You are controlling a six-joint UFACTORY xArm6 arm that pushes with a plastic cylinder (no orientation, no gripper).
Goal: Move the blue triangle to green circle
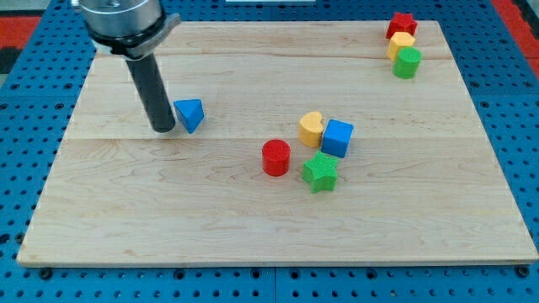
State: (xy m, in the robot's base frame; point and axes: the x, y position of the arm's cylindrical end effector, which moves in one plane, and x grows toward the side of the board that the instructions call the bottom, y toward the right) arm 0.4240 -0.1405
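Note:
The blue triangle [190,114] lies on the wooden board at the view's left of centre. My tip [162,129] stands just to the left of it, touching or nearly touching its left side. The green circle [408,63] sits near the view's top right corner, far from the triangle, at the lower end of a short row with a yellow block [401,45] and a red block [402,25].
A cluster sits right of centre: a red cylinder [275,157], a yellow heart [311,129], a blue cube [337,138] and a green star [320,172]. The wooden board [126,219] rests on a blue perforated table [34,109].

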